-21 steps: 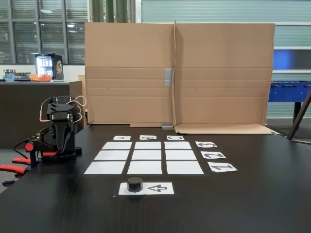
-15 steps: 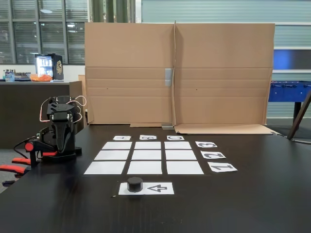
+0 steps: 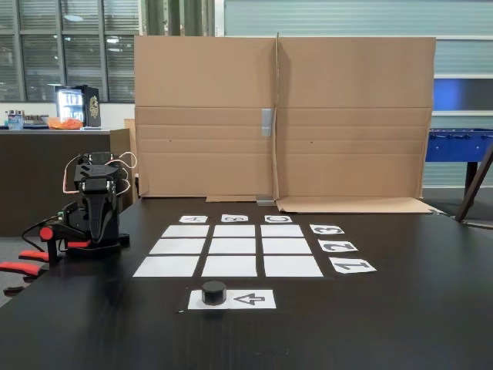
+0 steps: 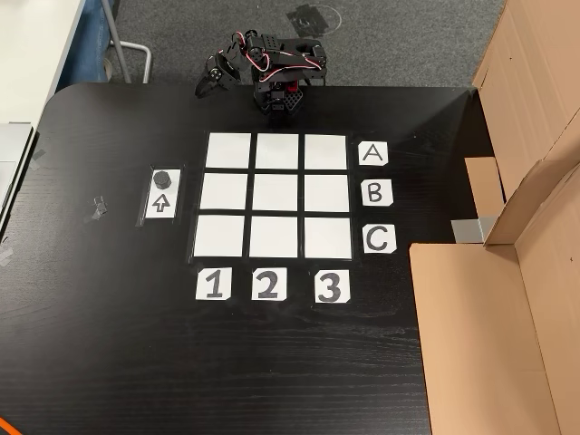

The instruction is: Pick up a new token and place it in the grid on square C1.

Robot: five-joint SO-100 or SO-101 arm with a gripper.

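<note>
— What sits nearest us on the bench (image 3: 400,324)?

— The token (image 3: 214,292), a small black puck, resting on one end of the white sheet with an arrow (image 3: 248,299). From above, the same token (image 4: 162,178) sits at the end of that sheet the arrow (image 4: 159,204) points to, off to the left of the grid (image 4: 277,195) and apart from it.

— And the grid itself?

— Just behind the sheet: nine white rectangles in three rows with dark gaps between them, all bare. Square C1 (image 4: 218,236) is the corner where the C label (image 4: 379,239) lines up with the 1 label (image 4: 213,285). In the fixed view that is the near right corner (image 3: 293,266), beside the 1 card (image 3: 352,266). The token is well apart from it.

— Where is the arm?

— At the far left of the bench in the fixed view, the arm (image 3: 94,208) is folded down tight over its base, its upper links doubled back on themselves and wires looping above. From above, the arm (image 4: 276,77) is at the top edge of the bench, just past the A row, compact and reaching over nothing.

— The jaws?

— The jaws (image 4: 216,75) point out to the left in the top-down view, away from the grid. They are together, shut on nothing.

— Beyond that?

— A tall cardboard screen (image 3: 281,116) stands along the far edge of the bench.
</note>
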